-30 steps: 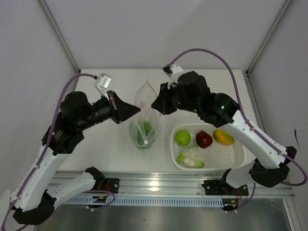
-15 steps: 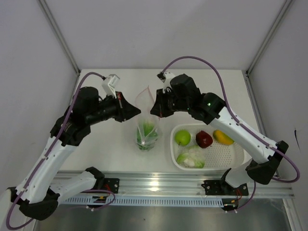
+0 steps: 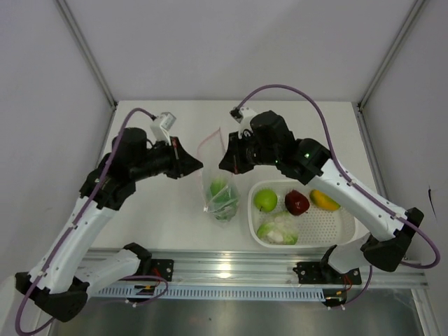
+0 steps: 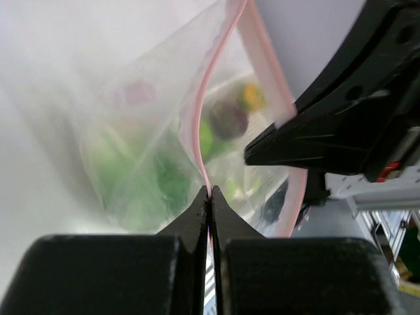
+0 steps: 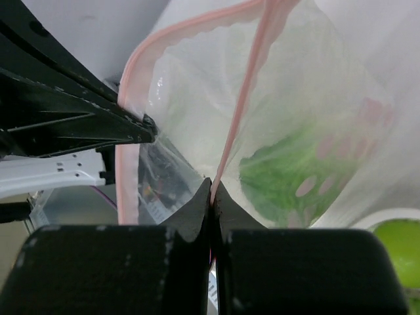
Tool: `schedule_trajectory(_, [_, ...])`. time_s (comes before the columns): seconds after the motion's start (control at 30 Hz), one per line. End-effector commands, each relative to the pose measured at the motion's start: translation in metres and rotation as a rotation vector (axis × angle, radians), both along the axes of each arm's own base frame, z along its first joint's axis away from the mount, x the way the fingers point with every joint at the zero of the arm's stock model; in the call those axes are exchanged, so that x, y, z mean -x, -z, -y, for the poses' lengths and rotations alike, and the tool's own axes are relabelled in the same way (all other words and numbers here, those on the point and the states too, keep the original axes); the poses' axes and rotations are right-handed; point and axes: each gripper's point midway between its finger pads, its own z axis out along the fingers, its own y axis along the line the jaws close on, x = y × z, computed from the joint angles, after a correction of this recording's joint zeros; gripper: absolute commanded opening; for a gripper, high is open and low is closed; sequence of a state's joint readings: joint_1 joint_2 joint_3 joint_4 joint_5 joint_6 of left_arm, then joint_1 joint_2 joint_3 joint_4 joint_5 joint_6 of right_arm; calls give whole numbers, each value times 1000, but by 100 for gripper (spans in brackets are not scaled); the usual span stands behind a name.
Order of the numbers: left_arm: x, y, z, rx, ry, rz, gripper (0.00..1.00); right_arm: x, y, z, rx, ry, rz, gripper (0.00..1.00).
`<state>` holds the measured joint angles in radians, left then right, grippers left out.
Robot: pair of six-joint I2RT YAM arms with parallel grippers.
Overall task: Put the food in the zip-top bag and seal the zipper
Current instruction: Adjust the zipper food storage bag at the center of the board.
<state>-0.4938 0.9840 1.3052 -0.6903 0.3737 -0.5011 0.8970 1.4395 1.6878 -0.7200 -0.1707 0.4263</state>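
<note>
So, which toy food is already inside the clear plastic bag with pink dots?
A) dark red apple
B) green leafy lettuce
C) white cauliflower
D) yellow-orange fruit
B: in the top view, only the green leafy lettuce shows inside the clear plastic bag.

You see a clear plastic zip-top bag (image 3: 215, 171) printed with pink dots, its narrow zipper strip (image 5: 248, 85) pale pink, green leafy lettuce (image 3: 224, 196) showing through. Your white perforated plastic basket (image 3: 330, 225) holds a round bright green apple (image 3: 265, 200), a dark red apple (image 3: 297, 203), a yellow-orange fruit (image 3: 323, 199) and a white, green-edged cauliflower (image 3: 278, 229).
</note>
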Motion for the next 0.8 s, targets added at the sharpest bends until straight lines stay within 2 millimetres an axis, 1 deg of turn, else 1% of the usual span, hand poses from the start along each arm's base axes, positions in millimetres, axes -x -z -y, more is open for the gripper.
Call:
schedule_trajectory(0.0, [0,75,7,-51,30,-183,1,3,40,-8,23,-12,-89,0])
schedule_trajectory(0.03, [1,78,7,-50,32,-186,1,3,49,-9,47,-6,-100,0])
schedule_trajectory(0.07, [0,77,8,-44,35,-177,1,1,53,-6,71,12,-97,0])
schedule_trajectory(0.1, [1,73,9,-34,41,-168,1,-1,53,-5,80,16,-92,0])
schedule_trajectory(0.13, [2,69,11,-23,57,-159,1,-2,53,-4,88,19,-89,2])
schedule_trajectory(0.17, [1,55,12,-9,62,-130,1,-2,44,-4,80,20,-77,6])
schedule_trajectory(0.2, [1,52,13,-8,64,-126,0,-2,43,-2,88,15,-74,11])
schedule_trajectory(0.23, [1,49,14,-3,68,-121,0,-2,41,-2,91,18,-70,26])
schedule_trajectory(0.27, [0,43,15,2,73,-112,1,-3,34,-1,83,22,-60,35])
schedule_trajectory(0.33, [0,35,17,16,82,-100,1,-3,29,3,90,37,-48,48])
schedule_trajectory(0.37, [1,32,18,23,89,-96,1,-2,23,7,87,45,-39,53])
schedule_trajectory(0.4, [1,32,18,24,90,-95,1,-1,20,10,84,51,-35,55])
schedule_trajectory(0.43, [1,30,18,27,93,-93,1,-2,16,13,86,65,-24,60])
schedule_trajectory(0.47, [2,29,18,29,97,-92,1,-2,13,16,85,71,-17,61])
schedule_trajectory(0.5, [2,28,18,28,98,-91,0,0,9,22,88,80,-12,61])
schedule_trajectory(0.53, [3,27,18,28,100,-89,1,0,1,26,83,91,2,63])
schedule_trajectory(0.57, [3,23,18,33,102,-81,1,-2,-4,32,86,117,19,67])
schedule_trajectory(0.6, [4,21,18,34,103,-78,1,1,-12,41,90,130,30,73])
schedule_trajectory(0.63, [4,18,18,37,104,-70,1,1,-15,48,100,141,37,86])
schedule_trajectory(0.67, [5,15,18,41,105,-65,0,-1,-12,60,136,184,44,88])
schedule_trajectory(0.73, [5,12,18,43,108,-57,1,0,-18,79,147,226,55,90])
schedule_trajectory(0.77, [5,9,18,45,110,-51,1,1,-15,90,172,258,47,96])
